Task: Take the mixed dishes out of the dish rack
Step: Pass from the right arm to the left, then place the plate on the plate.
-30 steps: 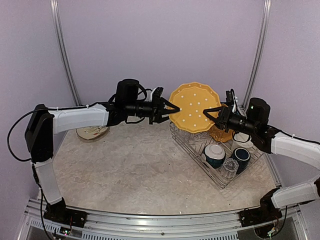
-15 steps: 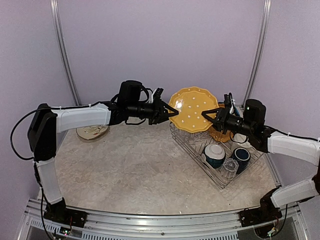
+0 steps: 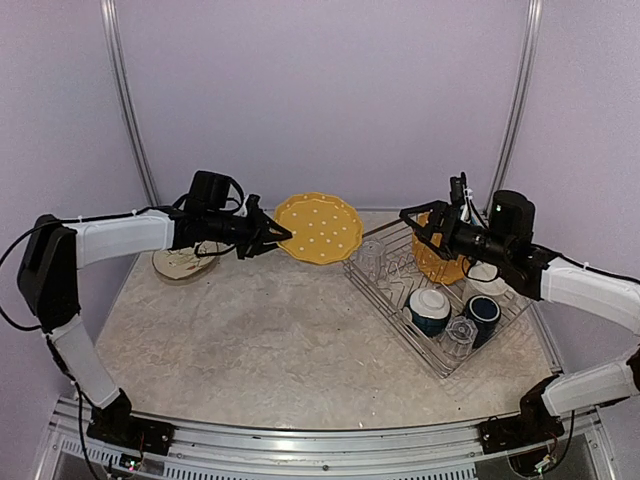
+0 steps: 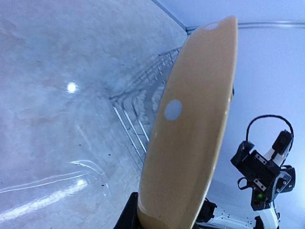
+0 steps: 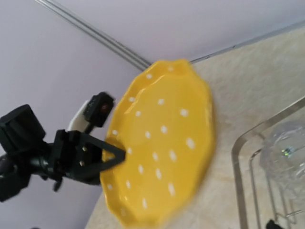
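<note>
Over the table (image 3: 250,330) my left gripper (image 3: 278,237) pinches the yellow plate (image 3: 320,228) by its rim. It's likely slippery and breakable. My right gripper (image 3: 412,226) gapes apart.

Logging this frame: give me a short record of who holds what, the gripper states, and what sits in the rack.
left gripper: shut on the rim of the dotted plate, which is clear of the rack, to its left
right gripper: open, empty, above the rack's far end
in rack: orange plate, bowl, navy mug, cream mug, far glass, near glass
on table: floral plate, far left
</note>
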Tool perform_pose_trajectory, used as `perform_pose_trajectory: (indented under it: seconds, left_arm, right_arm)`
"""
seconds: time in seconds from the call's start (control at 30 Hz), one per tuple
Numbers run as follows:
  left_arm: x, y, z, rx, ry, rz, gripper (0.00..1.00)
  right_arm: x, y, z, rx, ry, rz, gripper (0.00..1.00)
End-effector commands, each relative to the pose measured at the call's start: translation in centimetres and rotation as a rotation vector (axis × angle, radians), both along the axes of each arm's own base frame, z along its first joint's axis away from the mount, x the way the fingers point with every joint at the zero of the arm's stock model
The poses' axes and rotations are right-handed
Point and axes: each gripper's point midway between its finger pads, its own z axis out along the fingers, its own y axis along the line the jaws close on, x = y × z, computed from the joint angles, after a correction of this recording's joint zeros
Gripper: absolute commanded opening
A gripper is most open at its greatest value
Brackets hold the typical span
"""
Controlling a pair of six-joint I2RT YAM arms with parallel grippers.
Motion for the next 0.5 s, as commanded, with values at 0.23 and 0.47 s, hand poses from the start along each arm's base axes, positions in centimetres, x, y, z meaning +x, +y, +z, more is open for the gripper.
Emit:
perform_pose_trajectory:
  seconds: [0.23,0.47]
  left_arm:
    - [3.7,23.3,3.4,0.118,-0.067,0.608,0.00]
    - [5.3,32.3,1.5,0.131,0.004,0.857,0.00]
  right_arm:
    - [0.2,-3.9,2.1,-0.245,-0.112,-0.169,1.00]
    - [0.1,-5.0,2.6,-0.297,-0.126,-0.198,1.00]
